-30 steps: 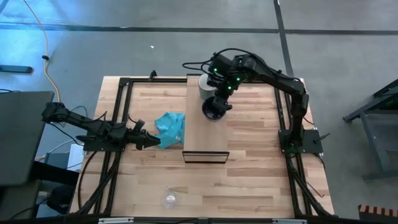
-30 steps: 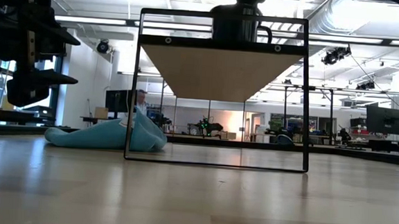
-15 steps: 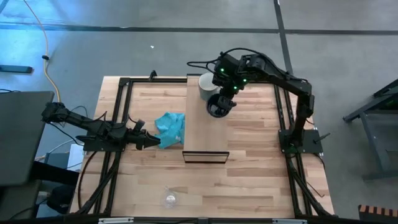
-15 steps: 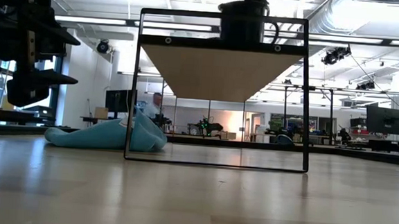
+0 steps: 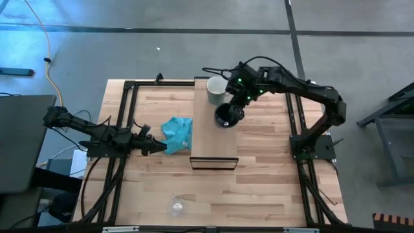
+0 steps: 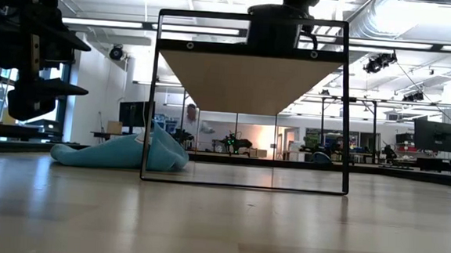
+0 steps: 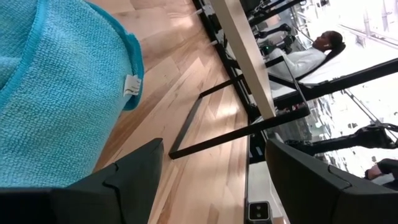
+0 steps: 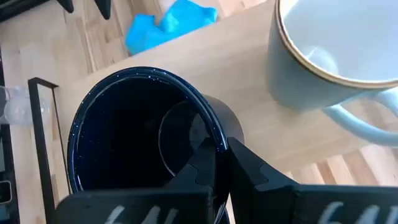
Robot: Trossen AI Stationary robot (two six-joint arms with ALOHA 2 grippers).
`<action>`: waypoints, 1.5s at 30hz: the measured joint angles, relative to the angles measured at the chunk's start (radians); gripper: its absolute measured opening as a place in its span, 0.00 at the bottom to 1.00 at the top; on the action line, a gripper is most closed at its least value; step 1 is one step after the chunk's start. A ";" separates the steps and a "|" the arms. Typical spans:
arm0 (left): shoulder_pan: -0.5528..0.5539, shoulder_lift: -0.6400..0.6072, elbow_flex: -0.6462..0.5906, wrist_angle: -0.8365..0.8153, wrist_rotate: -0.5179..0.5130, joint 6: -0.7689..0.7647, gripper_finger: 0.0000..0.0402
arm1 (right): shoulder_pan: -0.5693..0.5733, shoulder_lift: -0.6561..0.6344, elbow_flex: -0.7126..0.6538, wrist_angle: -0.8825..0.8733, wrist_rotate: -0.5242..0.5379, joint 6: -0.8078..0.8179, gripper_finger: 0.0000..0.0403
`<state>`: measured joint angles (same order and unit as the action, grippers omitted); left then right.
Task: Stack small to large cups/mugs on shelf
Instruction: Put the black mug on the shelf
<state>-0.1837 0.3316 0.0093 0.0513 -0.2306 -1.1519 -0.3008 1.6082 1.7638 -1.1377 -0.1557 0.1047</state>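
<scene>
While the right gripper (image 8: 217,163) pinches the rim of the black mug (image 5: 226,115) with its fingers pressed together on the wall, the mug sits over the far half of the shelf (image 5: 207,139), just beside the white mug (image 5: 216,90) and nearer the shelf's right edge. Compared with a second ago, the right arm has swung its elbow outward to the right, and the black mug has shifted a little to the right and slightly away from the white mug, which has not moved. In the low view the black mug (image 6: 275,27) now shows farther right above the shelf's frame than before. Whether its base touches the plank cannot be told. The small glass cup (image 5: 176,207) stands unchanged near the table's front edge, well apart from the shelf. The left gripper (image 5: 155,147) holds its place by the teal cloth (image 5: 178,133), fingers spread and holding nothing.
</scene>
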 joint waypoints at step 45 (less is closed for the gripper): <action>0.000 0.000 0.000 0.002 -0.026 0.006 0.67 | -0.047 0.108 0.052 0.049 -0.091 0.079 0.00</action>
<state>-0.1837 0.3317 0.0093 0.0528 -0.2566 -1.1458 -0.3477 1.7157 1.8156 -1.0888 -0.2467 0.1833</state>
